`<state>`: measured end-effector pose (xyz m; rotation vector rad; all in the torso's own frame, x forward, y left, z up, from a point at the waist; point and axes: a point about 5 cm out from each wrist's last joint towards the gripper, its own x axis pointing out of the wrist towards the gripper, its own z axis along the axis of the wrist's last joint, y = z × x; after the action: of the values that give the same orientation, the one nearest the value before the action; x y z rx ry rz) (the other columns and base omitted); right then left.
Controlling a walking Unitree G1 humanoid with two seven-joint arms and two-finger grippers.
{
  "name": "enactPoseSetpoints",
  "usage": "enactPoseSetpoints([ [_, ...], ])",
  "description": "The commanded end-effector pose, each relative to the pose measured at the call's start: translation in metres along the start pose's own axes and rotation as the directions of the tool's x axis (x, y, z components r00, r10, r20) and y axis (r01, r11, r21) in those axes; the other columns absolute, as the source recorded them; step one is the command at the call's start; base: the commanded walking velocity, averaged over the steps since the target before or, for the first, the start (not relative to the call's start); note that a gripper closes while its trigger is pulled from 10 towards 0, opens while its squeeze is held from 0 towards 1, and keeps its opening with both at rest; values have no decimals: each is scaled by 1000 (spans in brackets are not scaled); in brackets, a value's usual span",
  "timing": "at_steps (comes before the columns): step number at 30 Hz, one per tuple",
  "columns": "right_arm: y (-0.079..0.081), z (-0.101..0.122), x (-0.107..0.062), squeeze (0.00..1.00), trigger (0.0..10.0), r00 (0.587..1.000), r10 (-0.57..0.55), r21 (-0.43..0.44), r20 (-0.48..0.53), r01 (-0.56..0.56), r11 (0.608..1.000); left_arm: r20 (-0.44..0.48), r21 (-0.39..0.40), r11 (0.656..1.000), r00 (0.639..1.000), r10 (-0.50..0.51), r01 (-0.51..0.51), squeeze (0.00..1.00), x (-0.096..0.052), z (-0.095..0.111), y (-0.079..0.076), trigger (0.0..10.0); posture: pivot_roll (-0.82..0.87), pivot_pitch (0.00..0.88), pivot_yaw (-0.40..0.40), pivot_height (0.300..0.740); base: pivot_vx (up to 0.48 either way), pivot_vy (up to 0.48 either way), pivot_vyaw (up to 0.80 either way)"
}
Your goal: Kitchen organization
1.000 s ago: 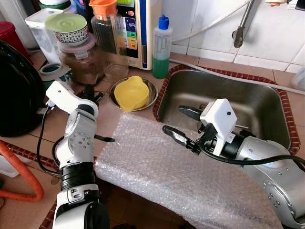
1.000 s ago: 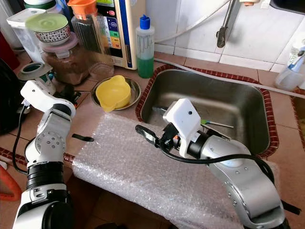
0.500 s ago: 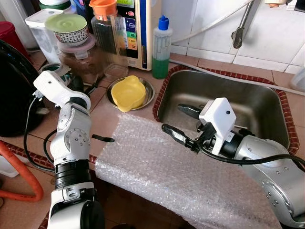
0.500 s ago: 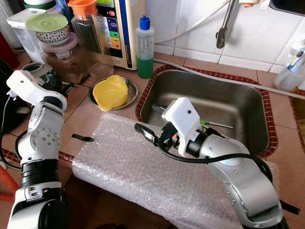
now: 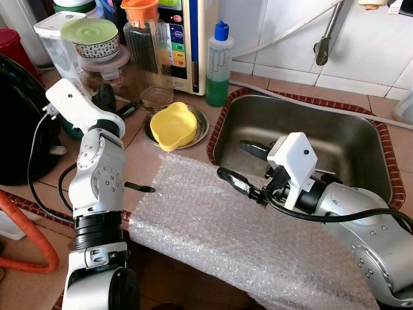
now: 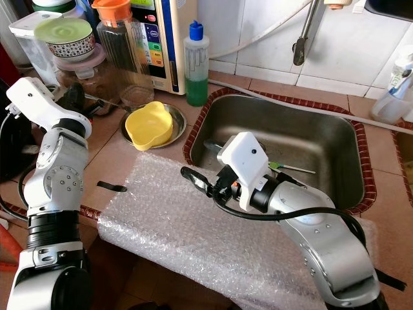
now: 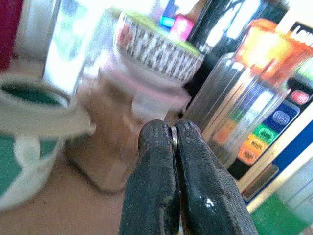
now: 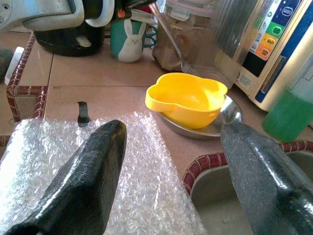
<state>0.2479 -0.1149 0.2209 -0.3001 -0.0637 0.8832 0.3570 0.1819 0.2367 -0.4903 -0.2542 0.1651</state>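
Left gripper (image 7: pixel 175 161) raised toward jars, yellow bowl (image 5: pixel 173 125) in steel dish (image 5: pixel 201 126)

The white appliance (image 7: pixel 293 73) with coloured buttons bears lettering beginning "Low" at its upper edge in the left wrist view; its button labels are too blurred to read.

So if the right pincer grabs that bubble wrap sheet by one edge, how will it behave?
The bubble wrap sheet will probably be floppy: it already droops over the counter's front edge. It looks thin and airy, so likely very light, lifting or dragging easily. The open right pincer may slip on the glossy plastic unless it closes on a bunched fold.
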Motion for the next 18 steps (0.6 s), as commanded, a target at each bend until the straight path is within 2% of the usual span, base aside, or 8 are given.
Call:
enactPoseSetpoints([
  [1, -1, 1, 1, 0, 10000, 1000, 0, -7, 8, 0, 1000, 97, 43, 996, 992, -81, 77, 0, 2, 21, -16, 0, -71, 91, 30, 740, 0, 0, 0],
  [6, -2, 2, 2, 0, 10000, 1000, -5, -12, 13, 5, 1000, 165, 107, 979, 968, -187, 171, 0, 2, 36, -33, 0, -70, 89, 29, 740, 0, 0, 0],
  [10, -3, 2, 2, 0, 10000, 1000, -12, -13, 16, 13, 1000, 184, 101, 974, 958, -221, 205, 0, 3, 42, -39, 0, -69, 86, 33, 740, 0, 0, 0],
  [14, -4, 1, 3, 0, 10000, 999, -26, -11, 20, 26, 1000, 181, -22, 964, 950, -256, 264, 0, 4, 45, -46, 0, -64, 88, 36, 740, 0, 0, 0],
  [15, -4, 1, 3, 0, 10000, 999, -26, -11, 20, 26, 1000, 181, -22, 964, 950, -256, 264, 0, 4, 45, -46, 0, -64, 88, 36, 740, 0, 0, 0],
  [16, -6, 0, 3, 0, 10000, 999, -39, -2, 24, 39, 999, 145, -182, 939, 953, -267, 291, 0, 5, 42, -49, 0, -60, 87, 37, 740, 0, 0, 0],
  [17, -6, 0, 3, 0, 10000, 999, -39, -2, 24, 39, 999, 145, -182, 939, 953, -267, 291, 0, 5, 42, -49, 0, -60, 87, 37, 740, 0, 0, 0],
  [18, -6, 0, 3, 0, 10000, 999, -47, 2, 27, 47, 999, 123, -247, 920, 951, -283, 305, 0, 5, 40, -51, 0, -59, 87, 38, 740, 0, 0, 0],
])
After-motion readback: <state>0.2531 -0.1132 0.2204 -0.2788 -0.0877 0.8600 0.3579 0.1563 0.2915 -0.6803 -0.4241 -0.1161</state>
